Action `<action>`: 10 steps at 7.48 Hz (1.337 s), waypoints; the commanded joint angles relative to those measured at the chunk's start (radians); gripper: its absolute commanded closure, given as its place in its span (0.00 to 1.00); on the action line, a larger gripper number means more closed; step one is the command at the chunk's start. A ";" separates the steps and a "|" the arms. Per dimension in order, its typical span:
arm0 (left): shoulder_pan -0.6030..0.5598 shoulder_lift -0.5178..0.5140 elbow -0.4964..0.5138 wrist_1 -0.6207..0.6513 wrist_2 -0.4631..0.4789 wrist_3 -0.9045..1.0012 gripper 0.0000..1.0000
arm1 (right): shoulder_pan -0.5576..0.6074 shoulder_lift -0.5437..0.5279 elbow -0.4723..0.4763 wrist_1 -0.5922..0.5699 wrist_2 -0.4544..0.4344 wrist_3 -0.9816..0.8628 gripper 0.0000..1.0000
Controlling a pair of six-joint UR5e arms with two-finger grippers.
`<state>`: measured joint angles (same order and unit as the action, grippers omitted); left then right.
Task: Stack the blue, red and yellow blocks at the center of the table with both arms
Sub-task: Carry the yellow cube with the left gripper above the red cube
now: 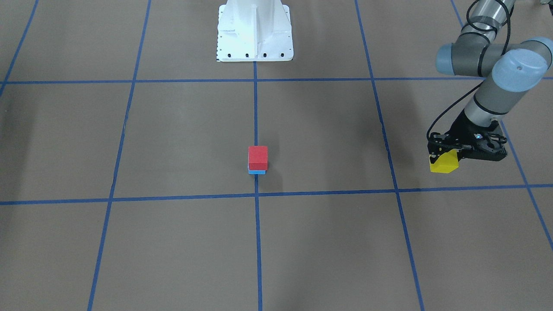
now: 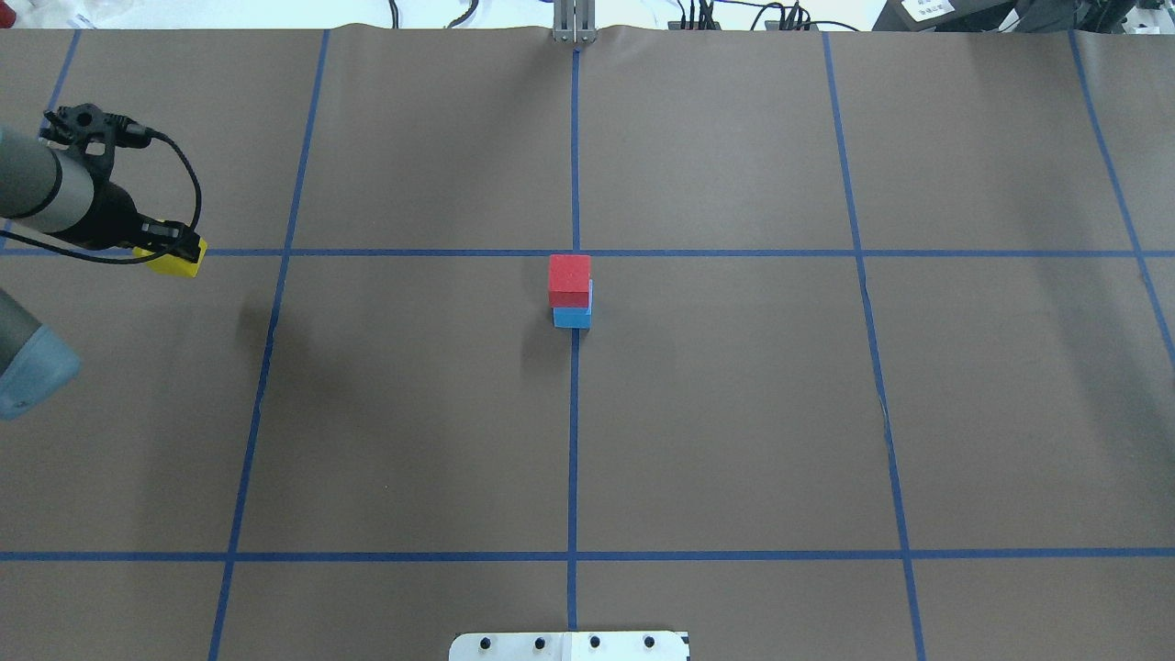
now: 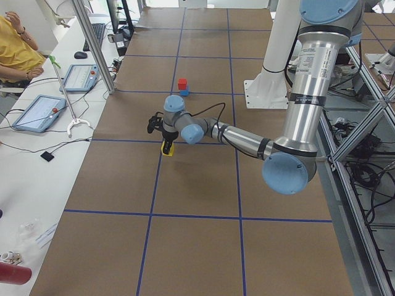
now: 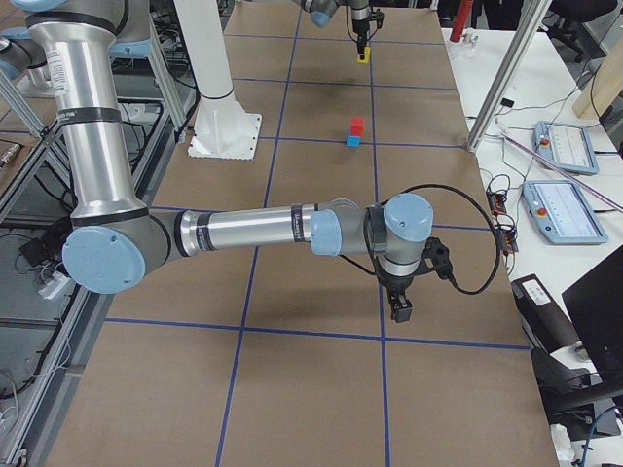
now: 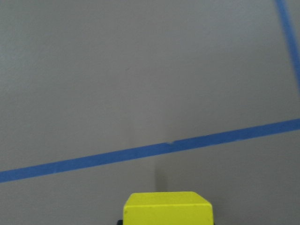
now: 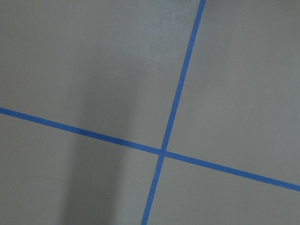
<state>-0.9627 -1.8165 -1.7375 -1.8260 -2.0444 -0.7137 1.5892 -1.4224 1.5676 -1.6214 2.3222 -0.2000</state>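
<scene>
A red block (image 1: 258, 157) sits on a blue block (image 1: 256, 172) at the table's center, on the middle tape line; the stack also shows in the overhead view (image 2: 569, 280). My left gripper (image 1: 445, 152) is shut on a yellow block (image 1: 443, 163) and holds it above the table, far out on my left side, well away from the stack. The yellow block also shows in the overhead view (image 2: 174, 262) and at the bottom of the left wrist view (image 5: 168, 208). My right gripper (image 4: 399, 309) shows only in the exterior right view, far from the stack; I cannot tell whether it is open or shut.
The white robot base (image 1: 255, 32) stands at the table's robot side. Blue tape lines (image 2: 574, 184) divide the brown table into squares. Operators' tablets (image 3: 37, 111) and cables lie on a side bench beyond the table's far edge.
</scene>
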 commanded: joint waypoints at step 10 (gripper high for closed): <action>0.361 -0.774 0.338 0.325 0.161 -0.455 1.00 | 0.000 -0.003 -0.003 0.000 0.000 0.004 0.00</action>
<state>-0.6098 -2.5885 -1.4357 -1.4548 -1.8938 -1.1716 1.5892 -1.4236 1.5651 -1.6214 2.3225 -0.1964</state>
